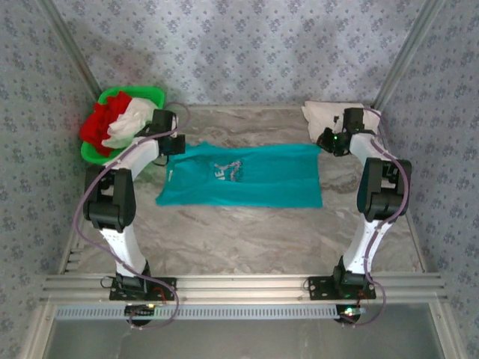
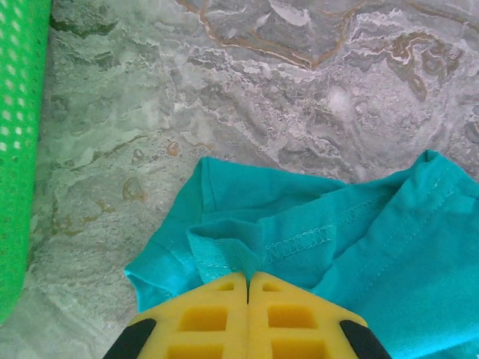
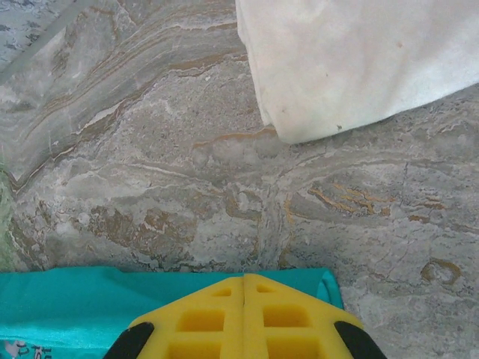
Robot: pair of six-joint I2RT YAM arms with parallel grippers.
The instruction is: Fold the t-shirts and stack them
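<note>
- Presently both arms reach up-frame with elbows bent, wrists at the upper corners of the teal t-shirt, which lies spread at mid-frame on the table.
- On the left gripper, the fingers are pressed together, pinching bunched teal cloth.
- On the right gripper, the fingers are pressed together at the teal edge; whether they grip cloth cannot be told.
- A white t-shirt lies at upper right.

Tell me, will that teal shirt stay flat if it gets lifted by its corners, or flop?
Probably flop: the teal shirt is thin cloth, bunched and wrinkled at the left gripper. It looks light, so lifting should be easy. Pushed, it would likely crumple on the table rather than slide.
</note>
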